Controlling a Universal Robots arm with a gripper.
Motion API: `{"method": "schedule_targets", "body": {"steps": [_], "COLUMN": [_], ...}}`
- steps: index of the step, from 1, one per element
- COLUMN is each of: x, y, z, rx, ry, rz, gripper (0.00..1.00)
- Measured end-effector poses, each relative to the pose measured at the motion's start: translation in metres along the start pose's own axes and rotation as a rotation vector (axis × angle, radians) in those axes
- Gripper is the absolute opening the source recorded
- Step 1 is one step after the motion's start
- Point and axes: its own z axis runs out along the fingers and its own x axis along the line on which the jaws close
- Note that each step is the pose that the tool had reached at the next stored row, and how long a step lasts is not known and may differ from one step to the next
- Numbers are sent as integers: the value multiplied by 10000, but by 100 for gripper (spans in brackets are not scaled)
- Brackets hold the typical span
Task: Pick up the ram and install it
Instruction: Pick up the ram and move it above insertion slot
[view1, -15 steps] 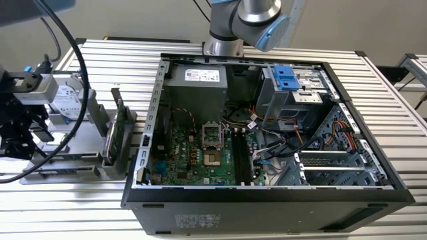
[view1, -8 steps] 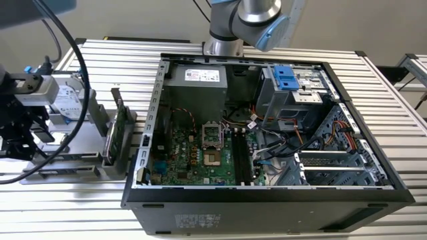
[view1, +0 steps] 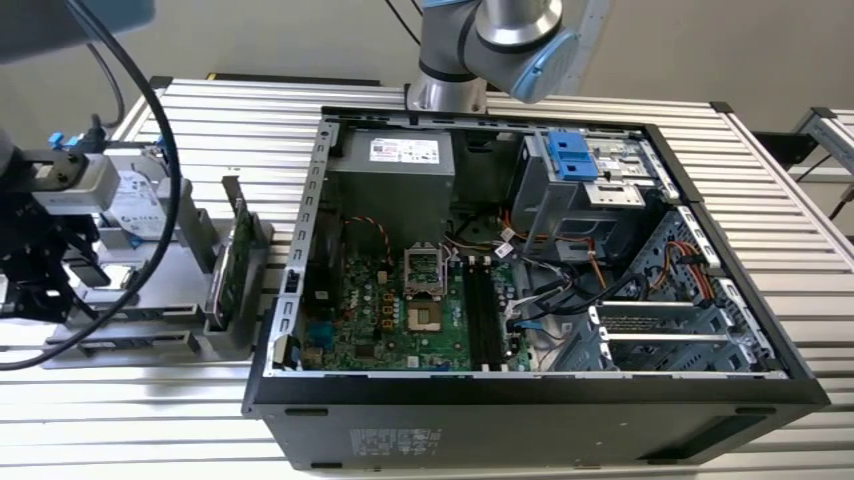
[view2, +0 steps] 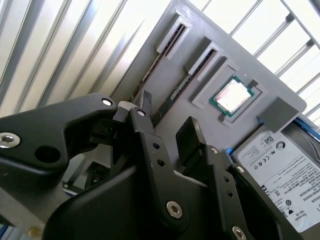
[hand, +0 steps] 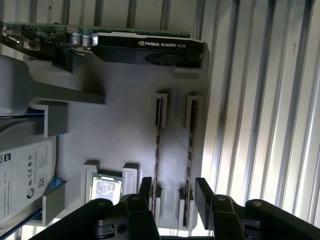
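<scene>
Two slim dark ram sticks stand on edge in slots of a grey holder plate (hand: 125, 125); one ram stick (hand: 157, 145) lies beside the other ram stick (hand: 190, 145). In the second wrist view the nearer ram stick (view2: 172, 95) runs toward the black fingers (view2: 145, 107). My gripper (hand: 174, 192) hangs open above one end of the sticks, and both sticks lie within the span of its fingers, with nothing held. In the exterior view the gripper (view1: 38, 285) is at the far left, over the holder and away from the open computer case (view1: 287, 300).
On the holder also sit a green card with a black cooler (hand: 145, 47), a silver hard drive (hand: 25, 180) and a processor chip (hand: 106, 190). Inside the case, the motherboard's black memory slots (view1: 483, 320) lie beside the processor socket (view1: 424, 285). The table is ribbed metal (view1: 134, 440).
</scene>
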Motion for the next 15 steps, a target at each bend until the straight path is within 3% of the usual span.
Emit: {"method": "schedule_targets", "body": {"steps": [15], "x": [-2], "y": [0], "z": [40], "rx": [10], "ry": [0], "rz": [0], "gripper": [100]}}
